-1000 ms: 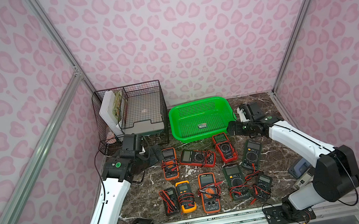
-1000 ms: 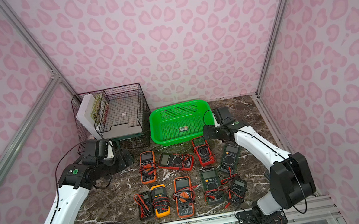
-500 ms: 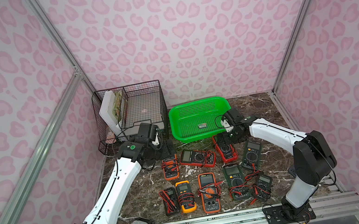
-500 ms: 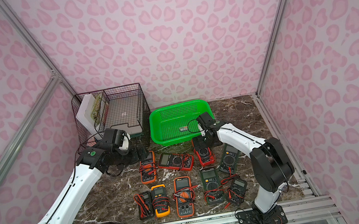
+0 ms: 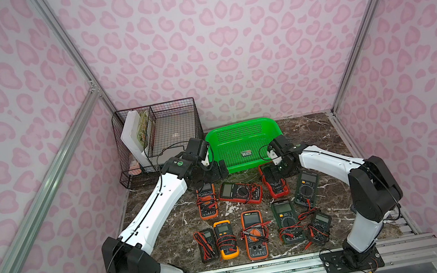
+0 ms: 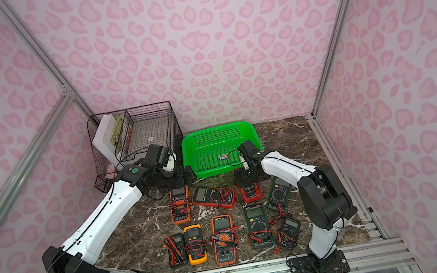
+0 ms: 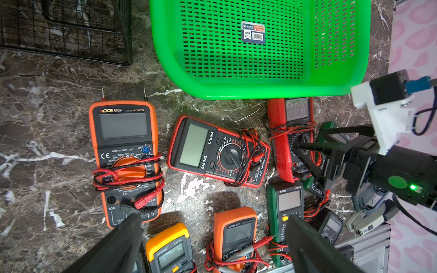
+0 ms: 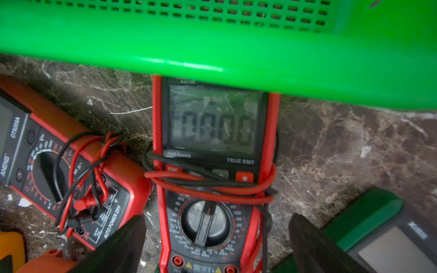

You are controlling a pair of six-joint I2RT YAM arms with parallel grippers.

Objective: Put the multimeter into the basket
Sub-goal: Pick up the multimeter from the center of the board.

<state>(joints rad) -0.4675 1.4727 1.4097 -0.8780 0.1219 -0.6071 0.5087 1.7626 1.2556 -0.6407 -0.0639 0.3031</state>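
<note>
One red multimeter, top beneath basket rim

**Legible markings on the meters and the basket.**
The large orange multimeter bears "VICTOR 890F DIGITAL MULTIMETER", "CE", "AUTO POWER OFF" and "10A". The sideways red multimeter reads "ANENG", "DT9205A" and "AUTO POWER OFF", and the yellow multimeter reads "ANENG A830L". The upright red multimeter carries "4000 Counts", "TRUE RMS" and "FUNC"; its display shows four blurred digits, the first three zeros. The barcode sticker in the basket is too small to read.
</note>
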